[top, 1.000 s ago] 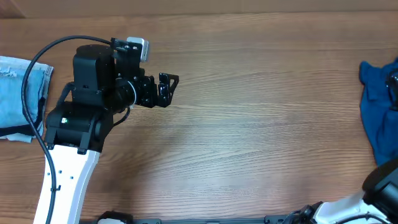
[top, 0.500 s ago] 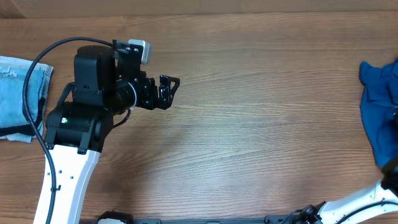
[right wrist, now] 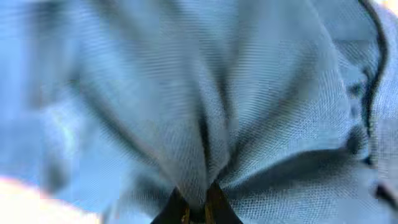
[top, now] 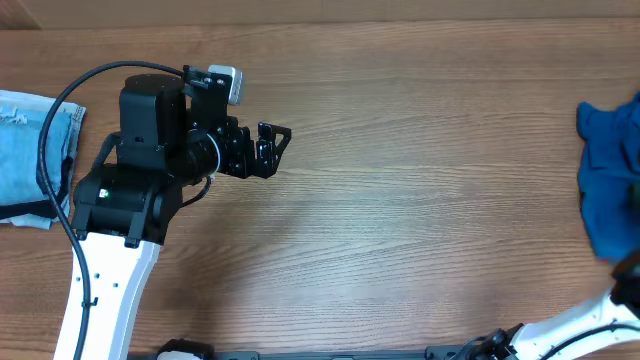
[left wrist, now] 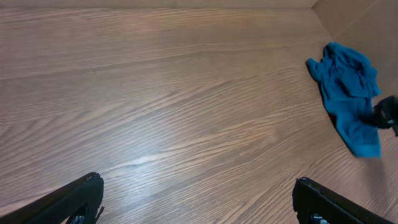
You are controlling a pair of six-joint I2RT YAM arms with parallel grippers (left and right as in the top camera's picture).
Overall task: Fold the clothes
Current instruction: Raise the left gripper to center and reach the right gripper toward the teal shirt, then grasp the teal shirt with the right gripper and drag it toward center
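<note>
The clothes [top: 603, 170], a crumpled teal-blue shirt, lie bunched at the table's far right edge. They also show in the left wrist view as the clothes [left wrist: 347, 92], with my right gripper [left wrist: 385, 114] dark at their right side. Blue fabric [right wrist: 205, 106] fills the right wrist view. My right gripper [right wrist: 196, 206] is shut on a pinched fold of it. My left gripper [top: 272, 146] hovers open over bare wood at the left, far from the shirt, with its fingers [left wrist: 76, 199] spread wide and nothing between them.
A pale blue denim stack [top: 28, 155] with a dark edge lies at the far left edge, behind the left arm [top: 135, 190] and its cable. Bare wooden tabletop [top: 430, 200] stretches between the left gripper and the shirt.
My right gripper has closed onto a fold of the shirt, and the shirt's lower part has shifted slightly. The left arm has barely moved, still open.
</note>
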